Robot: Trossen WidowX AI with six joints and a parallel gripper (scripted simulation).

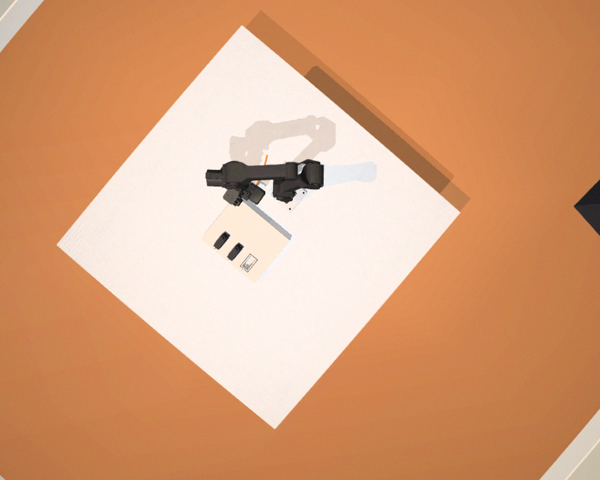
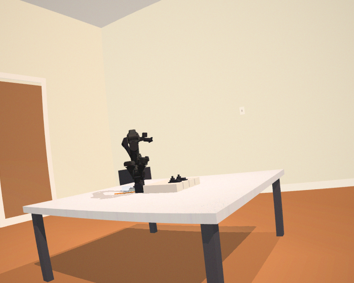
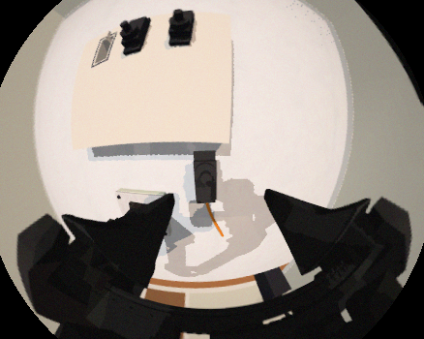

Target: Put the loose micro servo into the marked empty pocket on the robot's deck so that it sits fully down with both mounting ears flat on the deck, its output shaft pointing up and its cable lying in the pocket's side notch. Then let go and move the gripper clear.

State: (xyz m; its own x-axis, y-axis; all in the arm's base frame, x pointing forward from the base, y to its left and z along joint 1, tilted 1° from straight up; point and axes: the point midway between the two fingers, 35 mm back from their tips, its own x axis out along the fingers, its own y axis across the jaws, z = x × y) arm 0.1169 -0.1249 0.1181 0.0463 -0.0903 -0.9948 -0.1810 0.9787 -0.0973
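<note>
White table (image 1: 150, 268) (image 2: 119, 208) (image 3: 287, 97), orange floor (image 1: 496, 310) (image 2: 323, 219), cream walls (image 2: 201, 76)

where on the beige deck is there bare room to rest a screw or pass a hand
The deck has one broad bare patch, between the row of two mounted servos plus empty pocket and the edge by the loose servo. It's crowded along that row.

Deck (image 1: 246, 219) (image 2: 162, 188) (image 3: 156, 102): on table (image 1: 274, 351) (image 2: 140, 207) (image 3: 287, 97) | Two mounted servos (image 1: 221, 240) (image 2: 172, 180) (image 3: 181, 29): stood side by side on deck | Pocket (image 1: 248, 262) (image 3: 104, 49): lay left of them in wrist view | Loose servo (image 2: 138, 188) (image 3: 205, 179): sat beside deck's opposite edge | Cable (image 1: 266, 161) (image 2: 124, 193) (image 3: 215, 220): ran from it, away from deck
</note>
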